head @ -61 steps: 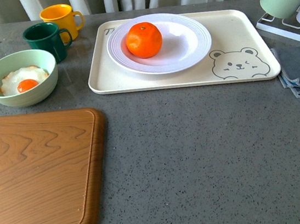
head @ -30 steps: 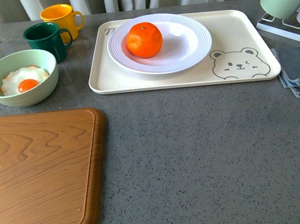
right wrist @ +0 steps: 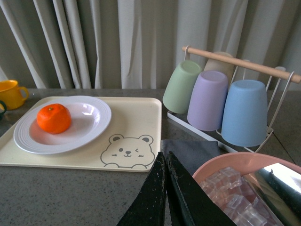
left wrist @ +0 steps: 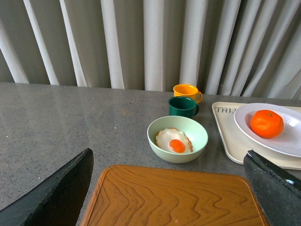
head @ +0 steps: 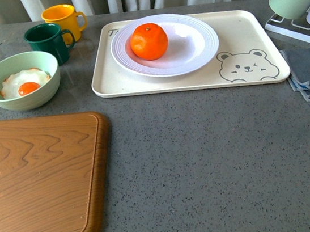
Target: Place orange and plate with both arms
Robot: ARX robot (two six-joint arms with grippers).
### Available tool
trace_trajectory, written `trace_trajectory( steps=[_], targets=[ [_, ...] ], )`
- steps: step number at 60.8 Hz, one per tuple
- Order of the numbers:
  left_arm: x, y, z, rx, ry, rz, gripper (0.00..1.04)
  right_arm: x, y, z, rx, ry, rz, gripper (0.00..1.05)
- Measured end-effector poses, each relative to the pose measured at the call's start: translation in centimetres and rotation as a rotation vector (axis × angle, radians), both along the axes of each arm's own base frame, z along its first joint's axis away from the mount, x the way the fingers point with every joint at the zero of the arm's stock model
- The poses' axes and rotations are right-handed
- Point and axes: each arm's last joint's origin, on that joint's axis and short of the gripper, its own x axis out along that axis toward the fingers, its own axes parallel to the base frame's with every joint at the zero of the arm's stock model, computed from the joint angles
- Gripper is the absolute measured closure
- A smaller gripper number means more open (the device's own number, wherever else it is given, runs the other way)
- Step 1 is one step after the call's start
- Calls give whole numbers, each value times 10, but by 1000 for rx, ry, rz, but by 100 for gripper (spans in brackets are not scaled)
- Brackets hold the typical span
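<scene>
With the orange (head: 148,41) on the plate (head: 192,51) well ahead of both grippers, send your released left gripper (left wrist: 169,197) for the fruit before opening the clenched right gripper (right wrist: 165,188).

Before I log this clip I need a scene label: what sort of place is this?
Most likely a home kitchen counter. A fried egg sits in a pale green bowl, cups hang on a drying rack, and a wooden cutting board lies on the grey speckled countertop.
</scene>
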Motion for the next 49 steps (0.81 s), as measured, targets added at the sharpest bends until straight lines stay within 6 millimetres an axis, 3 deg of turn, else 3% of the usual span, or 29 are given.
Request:
trace_trajectory(
  steps=[49],
  targets=[
    [0, 0, 0, 0, 0, 0, 9, -24, 0, 3, 0, -11, 0, 103]
  ],
)
